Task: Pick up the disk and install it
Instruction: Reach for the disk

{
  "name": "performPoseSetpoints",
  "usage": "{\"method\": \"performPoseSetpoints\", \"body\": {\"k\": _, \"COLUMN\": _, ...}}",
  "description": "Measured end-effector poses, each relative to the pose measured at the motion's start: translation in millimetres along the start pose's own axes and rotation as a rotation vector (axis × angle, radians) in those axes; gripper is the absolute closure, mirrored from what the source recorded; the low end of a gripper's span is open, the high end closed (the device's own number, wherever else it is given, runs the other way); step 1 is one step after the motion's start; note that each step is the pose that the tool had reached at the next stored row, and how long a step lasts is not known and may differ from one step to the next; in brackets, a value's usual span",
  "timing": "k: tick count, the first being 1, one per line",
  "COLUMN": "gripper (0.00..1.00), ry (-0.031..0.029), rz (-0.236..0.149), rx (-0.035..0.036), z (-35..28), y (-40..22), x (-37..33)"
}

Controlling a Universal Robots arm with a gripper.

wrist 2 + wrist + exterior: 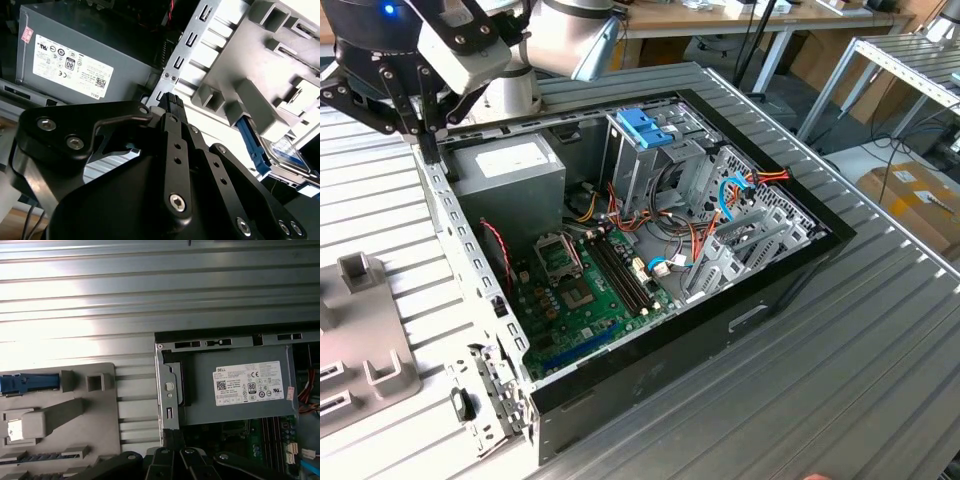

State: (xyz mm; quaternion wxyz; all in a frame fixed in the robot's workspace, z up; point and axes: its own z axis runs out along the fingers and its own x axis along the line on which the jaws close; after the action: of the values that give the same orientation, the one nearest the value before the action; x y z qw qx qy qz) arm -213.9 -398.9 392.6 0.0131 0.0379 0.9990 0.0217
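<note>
Your claw [171,102] hangs pressed together with nothing pinched in it. It is poised over the back rim of the computer case [650,370], roughly between the power supply [240,390] and the grey holder [65,415] that lies just beside the case. The disk [287,152] is lodged in that holder, well apart from the claw, so the pick is not yet made. In the first wrist view you see its blue side rail [22,383] along a slot, and in the second wrist view its silver face and pale label show behind the rail. I judge that the holder props it so you can take it cleanly, though you cannot tell from here whether it stands on edge or leans. Farther in, the case lies on its side with the panel off. This leaves the motherboard [585,300] and the tall drive cage [645,140] with its blue top within reach from above, which is probably why it is laid so. Everything rests on a ribbed metal surface [840,380]. Beyond it, at the exterior view's right, stand a metal-framed bench [910,60] and a cardboard box [910,195] on the floor, with a wooden-topped desk [720,15] at the back.
</note>
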Motion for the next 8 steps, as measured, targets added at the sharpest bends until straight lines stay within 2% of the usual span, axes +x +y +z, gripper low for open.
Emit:
{"method": "performPoseSetpoints", "body": {"k": 7, "gripper": 0.89, "ry": 0.0, "rz": 0.0, "rx": 0.0, "z": -0.2, "y": -0.7, "x": 9.9}}
{"method": "performPoseSetpoints", "body": {"k": 8, "gripper": 0.89, "ry": 0.0, "rz": 0.0, "rx": 0.0, "z": -0.2, "y": -1.0, "x": 13.2}}
